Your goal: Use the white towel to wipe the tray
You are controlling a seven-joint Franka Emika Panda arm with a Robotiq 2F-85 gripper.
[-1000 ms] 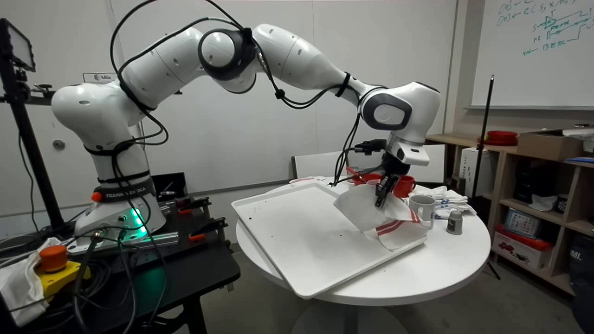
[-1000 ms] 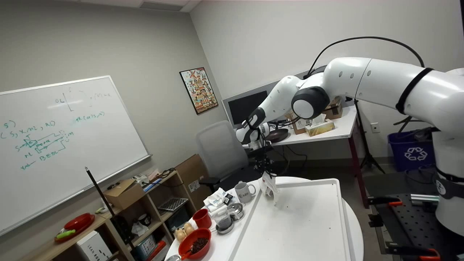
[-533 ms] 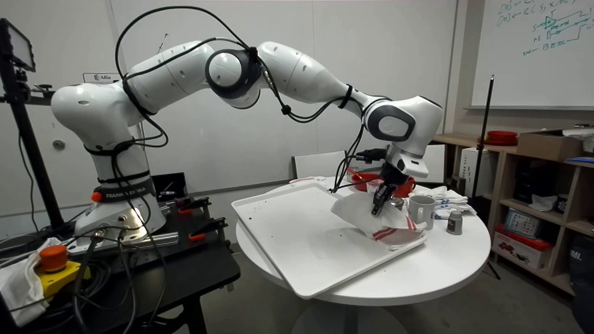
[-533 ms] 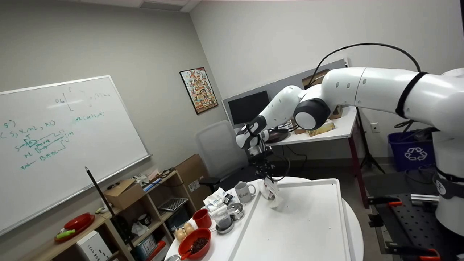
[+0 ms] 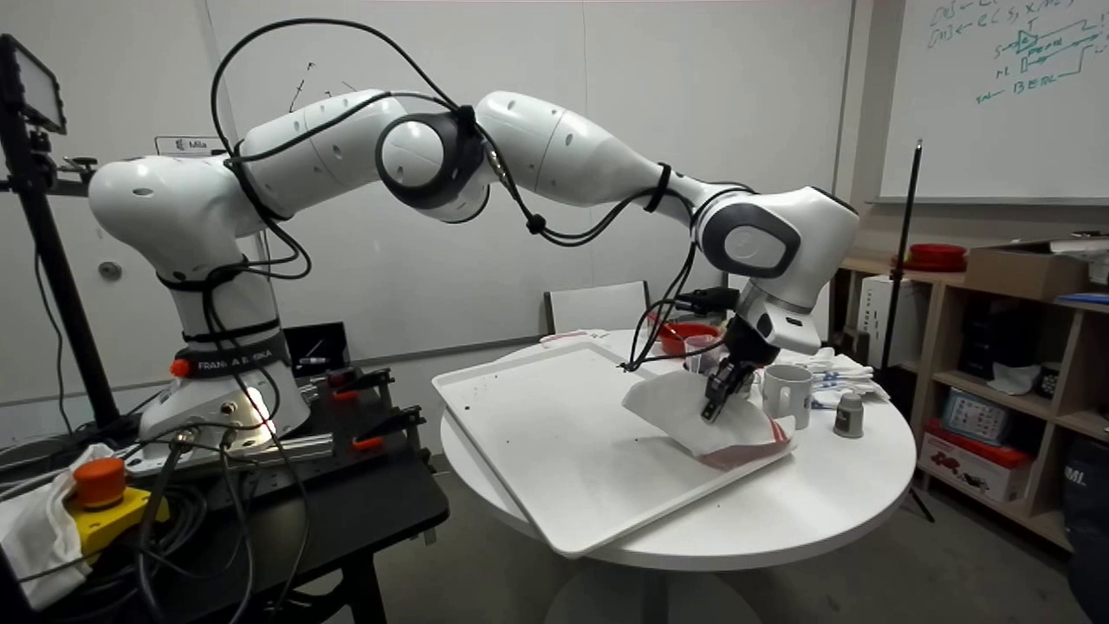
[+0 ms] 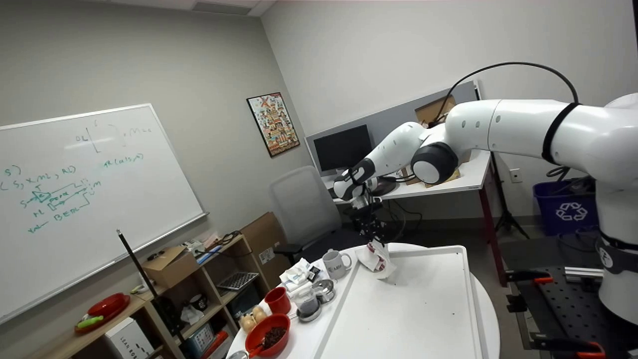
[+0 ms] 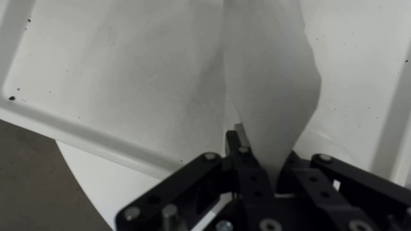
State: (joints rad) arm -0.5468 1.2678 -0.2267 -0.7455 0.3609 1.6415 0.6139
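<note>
The white towel, red-striped at its lower end, hangs from my gripper over the far right corner of the tray. Its striped part rests folded on the tray. I see the bunched towel by the tray's far edge too. In the wrist view the towel runs out from between the fingers of my gripper, which is shut on it. The cloth hides most of one finger. Dark specks dot the tray's surface.
A grey mug stands close beside the gripper, outside the tray rim, with a small grey pot past it. Folded cloths, metal cups, a red cup and a red bowl line the tray's long side.
My gripper has come down toward the tray, then shifted slightly farther from the robot base. The towel's hanging end has bunched and folded against the tray. The grip has not changed.
</note>
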